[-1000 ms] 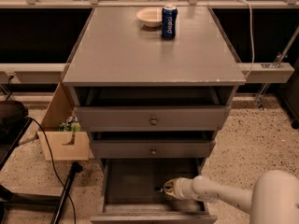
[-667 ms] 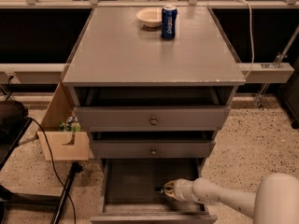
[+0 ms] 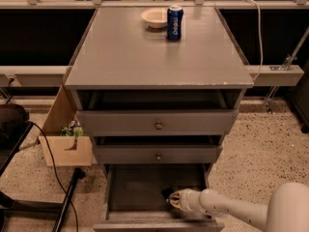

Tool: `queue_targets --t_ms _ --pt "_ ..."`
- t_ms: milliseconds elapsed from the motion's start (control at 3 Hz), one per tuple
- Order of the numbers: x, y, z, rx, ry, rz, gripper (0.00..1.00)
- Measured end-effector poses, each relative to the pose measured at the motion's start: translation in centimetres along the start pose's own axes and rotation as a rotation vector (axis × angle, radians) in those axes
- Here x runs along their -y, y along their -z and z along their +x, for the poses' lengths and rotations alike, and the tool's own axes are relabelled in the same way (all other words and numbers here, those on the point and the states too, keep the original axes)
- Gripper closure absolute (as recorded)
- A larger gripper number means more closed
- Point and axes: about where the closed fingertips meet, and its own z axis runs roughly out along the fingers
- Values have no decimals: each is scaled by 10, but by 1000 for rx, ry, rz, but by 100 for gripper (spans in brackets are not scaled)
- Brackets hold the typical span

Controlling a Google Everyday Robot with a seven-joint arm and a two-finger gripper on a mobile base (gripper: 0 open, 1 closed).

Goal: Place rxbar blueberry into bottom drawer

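Progress looks late: claw [image 3: 172,197] is lowered inside the opened bottom drawer [image 3: 137,187], with a dark bit at its tip taken to be the rxbar blueberry [image 3: 167,193]. The claw is shut, so release is probably left.

Your gripper [image 3: 170,196] sits in the bottom drawer [image 3: 135,187], right of middle; can [image 3: 175,22] just right of bowl [image 3: 154,17] on counter [image 3: 145,57].

One bowl [image 3: 154,17], one can [image 3: 175,22], three drawers [image 3: 157,122], end effector [image 3: 171,197] in bottom drawer [image 3: 137,187]
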Motion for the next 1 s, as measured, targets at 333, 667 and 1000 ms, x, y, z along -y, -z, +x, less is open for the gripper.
queue_targets --t_ms 333,667,1000 --pt "-6 1 1 -3 10 -7 100" --pt "-14 -6 8 -15 10 -34 100" --pt "-17 -13 14 -24 8 -54 100"
